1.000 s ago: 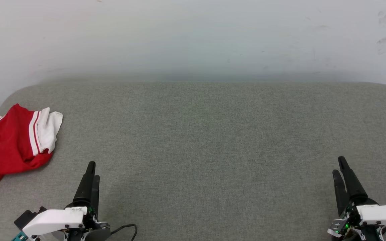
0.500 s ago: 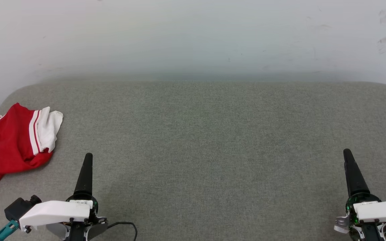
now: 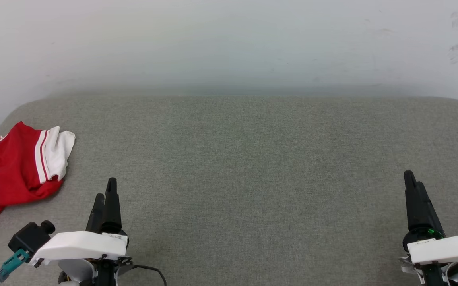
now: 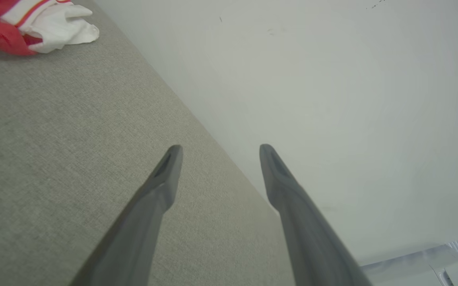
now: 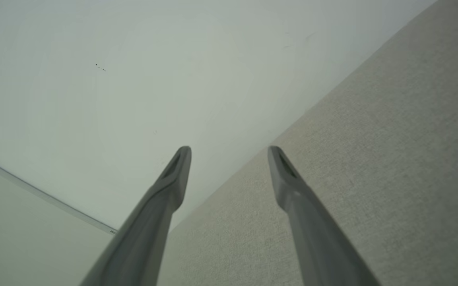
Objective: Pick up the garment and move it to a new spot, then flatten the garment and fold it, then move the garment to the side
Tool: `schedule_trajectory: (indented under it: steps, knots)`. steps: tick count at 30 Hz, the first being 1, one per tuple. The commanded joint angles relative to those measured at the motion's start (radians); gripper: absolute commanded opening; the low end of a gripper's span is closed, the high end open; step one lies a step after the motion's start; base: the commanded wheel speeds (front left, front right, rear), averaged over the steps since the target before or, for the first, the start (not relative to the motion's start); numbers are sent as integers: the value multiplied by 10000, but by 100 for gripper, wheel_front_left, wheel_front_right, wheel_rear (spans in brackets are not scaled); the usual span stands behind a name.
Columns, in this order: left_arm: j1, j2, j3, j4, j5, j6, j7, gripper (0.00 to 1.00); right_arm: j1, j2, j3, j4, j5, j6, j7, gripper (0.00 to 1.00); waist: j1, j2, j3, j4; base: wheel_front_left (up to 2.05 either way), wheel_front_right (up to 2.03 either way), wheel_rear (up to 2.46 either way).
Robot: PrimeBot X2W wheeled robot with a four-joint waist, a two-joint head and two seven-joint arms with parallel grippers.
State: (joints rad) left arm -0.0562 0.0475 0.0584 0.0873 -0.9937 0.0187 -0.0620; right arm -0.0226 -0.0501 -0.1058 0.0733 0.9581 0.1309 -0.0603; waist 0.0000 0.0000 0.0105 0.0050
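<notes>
Awaiting pickup: crumpled red-and-white jersey T-shirt [image 3: 14, 167] at 9 o'clock; L end effector [image 3: 105, 188], R end effector [image 3: 413, 178] spread, empty. Next: reach L toward 10 o'clock, pinch cloth.

Dark two-fingered left gripper [image 3: 105, 188] and right gripper [image 3: 414, 178] both higher in the frame, both rolled.
Lower left: one finger showed edge-on half a second ago, now two fingers [image 3: 112, 202] show side by side, and the white wrist housing [image 3: 82, 245] has slid rightward. Lower right: the gripper has climbed steadily, its pair nearly overlapping.
</notes>
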Motion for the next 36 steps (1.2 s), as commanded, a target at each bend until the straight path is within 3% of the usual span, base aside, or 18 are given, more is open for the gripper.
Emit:
schedule_trajectory:
  steps: [1, 20, 36]
  knots:
    - [-39, 22, -83, -245, 417, 82, -100, 100, -59, -8, 47, -256, -436, -1, -109, 100, 0, 0, -1, 7, 0, 0, 0]
    - [129, 59, -741, -534, 4242, 909, -685, 100, 259, -6, 471, -897, -4166, -2, -690, 100, 0, 0, 6, 59, 0, 0, 0]
    - [206, 318, -1383, -626, 6098, 1533, -1105, 100, 428, -5, 556, -1123, -6109, -2, -1117, 100, 0, 0, 26, 72, 0, 0, 0]
